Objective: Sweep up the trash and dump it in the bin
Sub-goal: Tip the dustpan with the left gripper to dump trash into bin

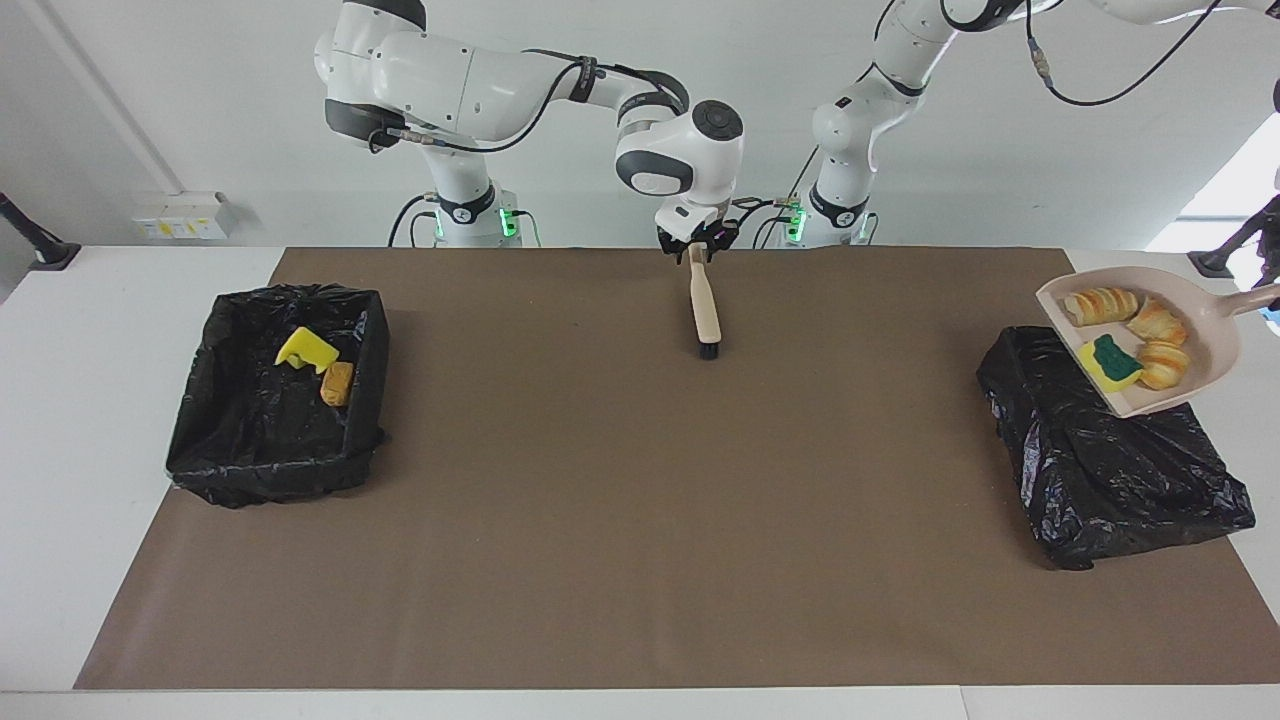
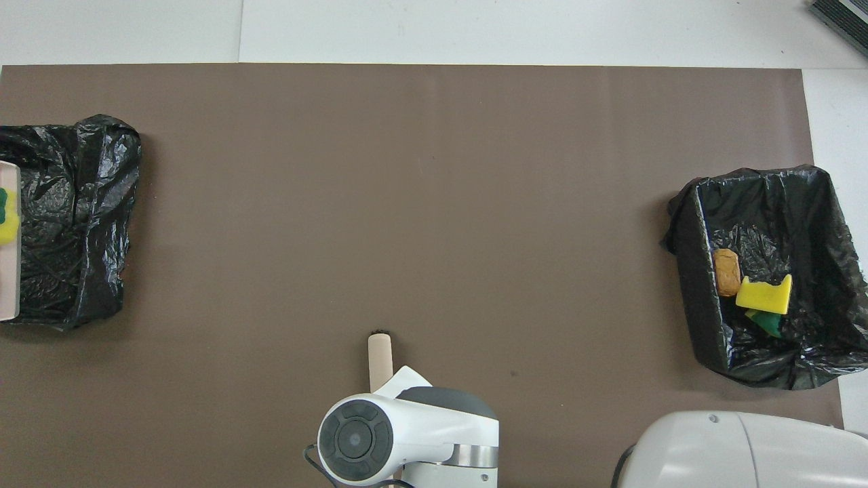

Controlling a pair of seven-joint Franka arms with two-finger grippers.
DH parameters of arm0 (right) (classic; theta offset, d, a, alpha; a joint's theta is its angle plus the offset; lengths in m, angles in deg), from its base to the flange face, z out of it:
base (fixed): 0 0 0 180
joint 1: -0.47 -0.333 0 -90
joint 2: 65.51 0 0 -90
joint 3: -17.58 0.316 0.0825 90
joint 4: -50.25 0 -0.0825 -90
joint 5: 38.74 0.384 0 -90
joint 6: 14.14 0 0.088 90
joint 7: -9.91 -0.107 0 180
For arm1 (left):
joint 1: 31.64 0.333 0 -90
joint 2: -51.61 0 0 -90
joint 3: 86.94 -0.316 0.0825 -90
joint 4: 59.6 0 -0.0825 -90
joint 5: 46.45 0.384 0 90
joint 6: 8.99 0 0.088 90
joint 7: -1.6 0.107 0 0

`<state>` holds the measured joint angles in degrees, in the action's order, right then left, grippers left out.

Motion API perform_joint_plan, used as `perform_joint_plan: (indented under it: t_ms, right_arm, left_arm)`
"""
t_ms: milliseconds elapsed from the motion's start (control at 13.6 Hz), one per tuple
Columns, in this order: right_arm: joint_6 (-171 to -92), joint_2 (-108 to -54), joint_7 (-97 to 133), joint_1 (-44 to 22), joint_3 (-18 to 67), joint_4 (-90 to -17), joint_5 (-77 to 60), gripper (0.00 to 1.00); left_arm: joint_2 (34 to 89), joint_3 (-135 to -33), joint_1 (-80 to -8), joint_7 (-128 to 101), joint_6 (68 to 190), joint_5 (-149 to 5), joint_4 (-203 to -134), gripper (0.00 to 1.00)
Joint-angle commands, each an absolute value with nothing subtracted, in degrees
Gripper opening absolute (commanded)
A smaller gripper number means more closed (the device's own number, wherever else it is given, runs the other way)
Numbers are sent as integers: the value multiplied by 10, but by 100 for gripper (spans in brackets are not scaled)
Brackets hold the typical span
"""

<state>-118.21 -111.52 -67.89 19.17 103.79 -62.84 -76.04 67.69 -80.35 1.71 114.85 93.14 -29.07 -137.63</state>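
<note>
The beige dustpan point(image 1: 1150, 340) hangs tilted in the air over the black-lined bin point(image 1: 1110, 460) at the left arm's end. It carries three golden croissant-like pieces point(image 1: 1100, 305) and a green-backed yellow sponge point(image 1: 1110, 365). Its handle runs off the frame's edge, and my left gripper is out of view. In the overhead view only the pan's edge point(image 2: 7, 271) shows. My right gripper point(image 1: 697, 250) is opening around the beige brush point(image 1: 705, 310), which hangs bristles down over the mat near the robots.
A second black-lined bin point(image 1: 275, 395) at the right arm's end holds a yellow sponge point(image 1: 305, 348) and a brown piece point(image 1: 338, 383). A brown mat point(image 1: 640, 520) covers the table.
</note>
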Motion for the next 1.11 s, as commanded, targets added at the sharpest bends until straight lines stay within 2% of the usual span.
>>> perform_joint_plan:
  t_ms: [0,295,737,1032]
  right_arm:
    - [-1103,-1110,-618,196,1059,-569,-765,100]
    - [-1038,-1110,-550,238,1096,-535,-764,100]
    - [-1010,-1110,-512,256,1109,-500,-762,100]
    - [-980,-1066,-422,253,1089,-433,-719,100]
  left_arm:
    - [694,-796,6,1145,976,-220,-1349,0]
    - [682,-797,-51,988,978,-108,-1381,0]
    - [671,-797,-71,920,975,-13,-1416,0]
    - [659,-797,-106,869,958,54,-1434,0]
